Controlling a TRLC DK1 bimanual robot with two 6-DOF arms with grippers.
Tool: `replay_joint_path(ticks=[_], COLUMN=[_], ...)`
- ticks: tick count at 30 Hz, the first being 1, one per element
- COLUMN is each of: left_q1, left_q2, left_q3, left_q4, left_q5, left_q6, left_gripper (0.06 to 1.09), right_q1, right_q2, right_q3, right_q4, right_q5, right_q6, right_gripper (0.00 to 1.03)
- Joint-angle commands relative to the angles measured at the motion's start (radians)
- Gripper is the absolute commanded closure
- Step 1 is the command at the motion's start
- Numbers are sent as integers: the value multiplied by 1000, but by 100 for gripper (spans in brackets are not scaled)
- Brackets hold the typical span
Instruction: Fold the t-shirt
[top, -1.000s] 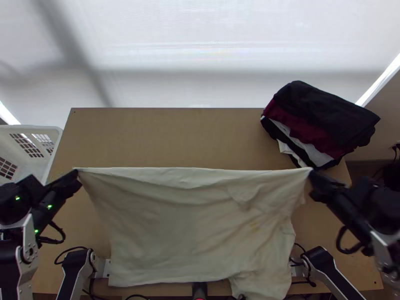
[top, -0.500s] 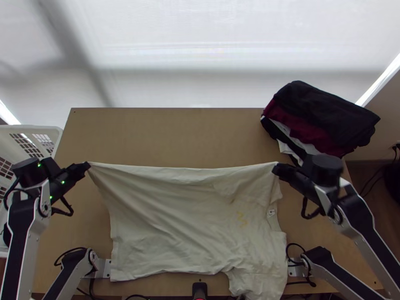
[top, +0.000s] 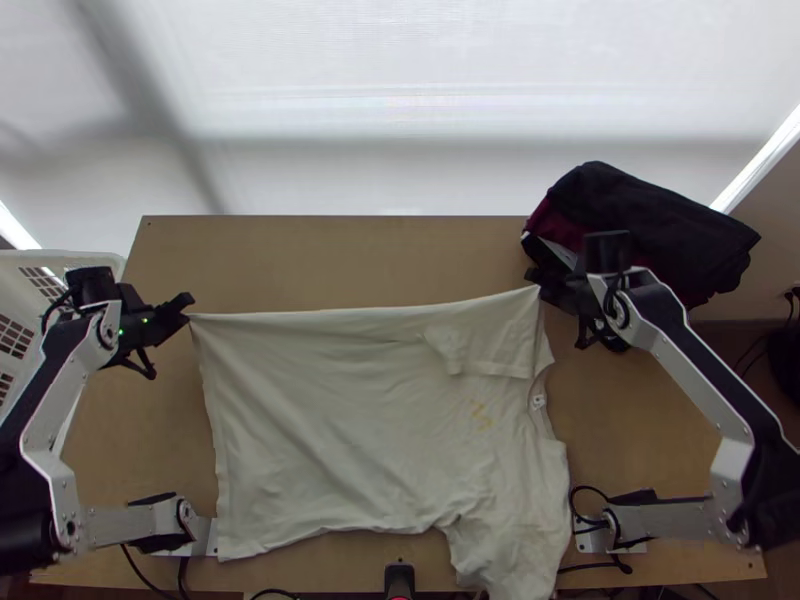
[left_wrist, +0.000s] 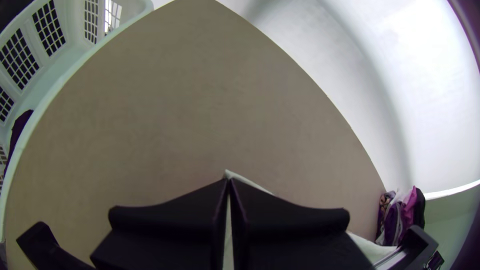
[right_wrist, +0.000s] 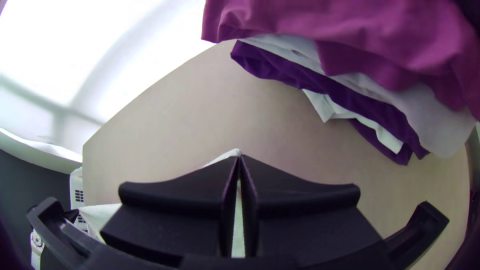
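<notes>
One off-white cloth t-shirt (top: 350, 420), spread on the light wooden worktop (top: 350, 260), one sleeve extended toward the near edge. Far edge of the t-shirt recently carried away from the arms' bases, its two held ends brought closer together; the cloth is now seen lying flatter. By this, a laying-out step is suggested, with the main folds still to be made; slack across the middle may need to be smoothed. Grippers, two: left gripper (left_wrist: 230, 180), closed on the t-shirt's far left corner; right gripper (right_wrist: 240, 156), closed on its far right end. Pile of folded dark, maroon and white garments (top: 650, 225), one, beyond the t-shirt's far right end. White slatted plastic basket (top: 85, 258), one, left of the t-shirt.
</notes>
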Motion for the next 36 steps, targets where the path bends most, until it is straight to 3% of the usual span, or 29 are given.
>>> replay_joint_path(ticks=[1,15,25,36], left_q1=[-8,-25,-51,-61], left_q2=[88,451,632,671], left_q3=[89,479,740,895], left_q4=[24,18,-122,-417], left_q5=[-10,-37,-36,114], left_q6=[-15,-51,-91,-144], left_gripper=[105,105,105,105], right_q1=[-18,-24,-4,11], right_q2=[96,349,510,630], right_q3=[88,367,582,796], right_q4=[10,21,-56,-312], right_q5=[3,3,3,2], right_q6=[-17,-23,-16,20], right_gripper=[100,100,100,100])
